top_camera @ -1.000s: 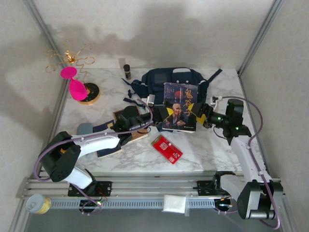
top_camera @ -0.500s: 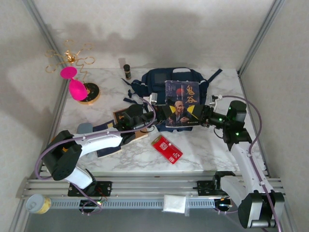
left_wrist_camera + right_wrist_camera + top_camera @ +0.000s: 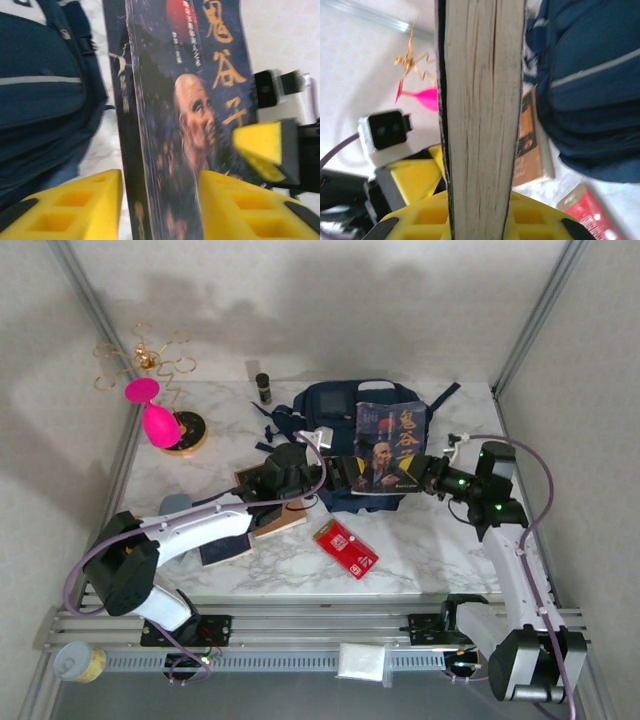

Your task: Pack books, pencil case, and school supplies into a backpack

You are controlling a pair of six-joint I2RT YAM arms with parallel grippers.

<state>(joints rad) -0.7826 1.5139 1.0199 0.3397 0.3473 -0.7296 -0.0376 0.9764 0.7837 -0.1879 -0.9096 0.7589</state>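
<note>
The portrait book (image 3: 390,440) stands upright in the air just in front of the backpack (image 3: 325,405), its cover facing the overhead camera and hiding much of the backpack's front and right side. Its lower edge shows just below and between the two end effectors' fingertips.

The right end effector (image 3: 420,478) comes in from the side of the backpack's right strap. In the right wrist view (image 3: 480,210) its yellow pads sit flush against both covers, clamped on the book, whose page block (image 3: 480,100) runs up out of the frame. Behind it the backpack (image 3: 590,100) is cut off at the right edge.

The left end effector (image 3: 338,472) reaches the book from the backpack's left. In the left wrist view (image 3: 161,190) its pads flank the spine and cover (image 3: 195,115); whether they press on it or stand just off it cannot be told. One right pad (image 3: 257,147) lies on the cover. The backpack (image 3: 40,90) is blurred at the left.

On the tabletop in front of the backpack and to its left, the brown book (image 3: 283,520) is mostly covered by the left arm, and the navy book (image 3: 225,550) shows one corner beneath it. A red rectangle (image 3: 345,547) lies in front of the backpack; its label is too small to read.
</note>
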